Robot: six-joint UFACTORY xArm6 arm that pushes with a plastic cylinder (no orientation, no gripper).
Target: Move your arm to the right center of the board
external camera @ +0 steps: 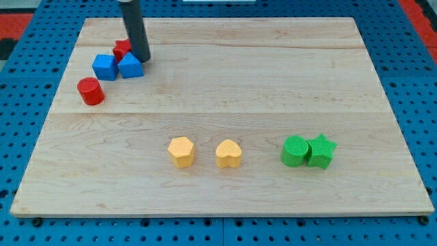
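1. Right now my tip [141, 59] rests near the counter's [225, 82] top-left corner, at the view's upper left, touching or just beside the blue triangular block [130, 66] and close in front of a red block [122, 48] that the rod partly hides. There is no pincer on this arm, only the straight rod, so there is nothing to report as wide, narrow or holding.
2. Just to the view's left of the tip sits a blue cube [104, 66], and below that a red cylinder [90, 91].
3. The goal, as I judge it, is the bare wood at the middle of the counter's right edge, well apart from the tip.
4. A good path would slide rightward and slightly toward the view's bottom, away from the blue and red cluster, so nothing is dragged along.
5. Lower down lie a yellow hexagonal block [181, 152], a yellow heart-like block [229, 154], a green round block [295, 151] and a green star [321, 151], the two greens touching. Stopping above the greens should keep them undisturbed.
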